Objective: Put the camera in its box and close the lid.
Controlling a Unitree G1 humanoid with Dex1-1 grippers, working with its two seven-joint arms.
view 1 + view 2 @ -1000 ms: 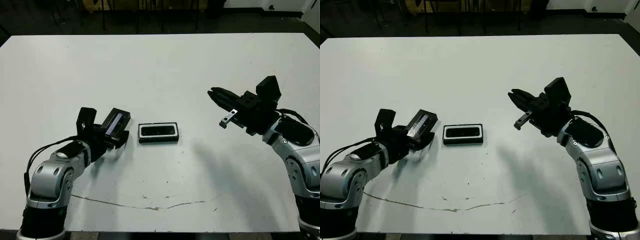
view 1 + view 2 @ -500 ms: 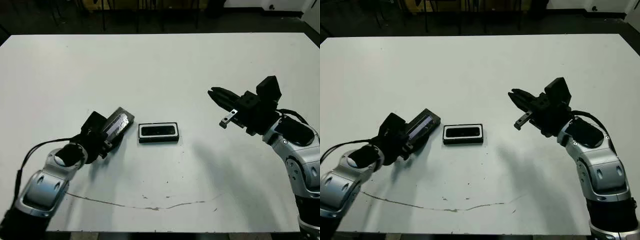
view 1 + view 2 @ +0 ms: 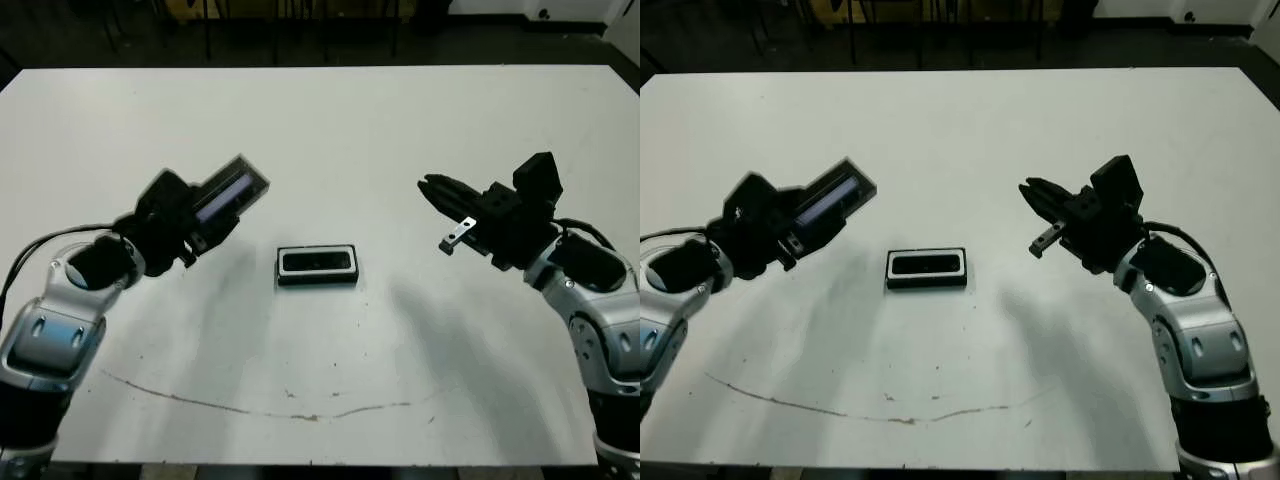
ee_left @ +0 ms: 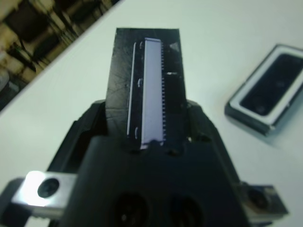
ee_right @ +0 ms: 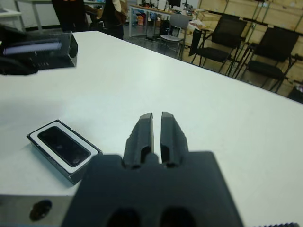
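L arm (image 3: 70, 300) raised, jaws clamped on lid (image 3: 228, 193); R gripper (image 3: 440, 192) hovering, jaws together.

White table (image 3: 330, 130); dark chairs (image 5: 227, 42) beyond.

The black box (image 3: 317, 265) with white lining sits at the frame's centre, the black camera (image 3: 317, 262) lying flat inside it. The black lid (image 3: 228, 192) with its greyish window hangs tilted above the table, left of centre.

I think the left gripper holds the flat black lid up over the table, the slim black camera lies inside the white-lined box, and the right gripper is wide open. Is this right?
Not quite: the right gripper is shut and empty, its two black fingers nearly together, as the right wrist view shows. The rest stands: the left gripper holds the flat black lid with the greyish window above the table, and the slim black camera lies in the white-lined box.
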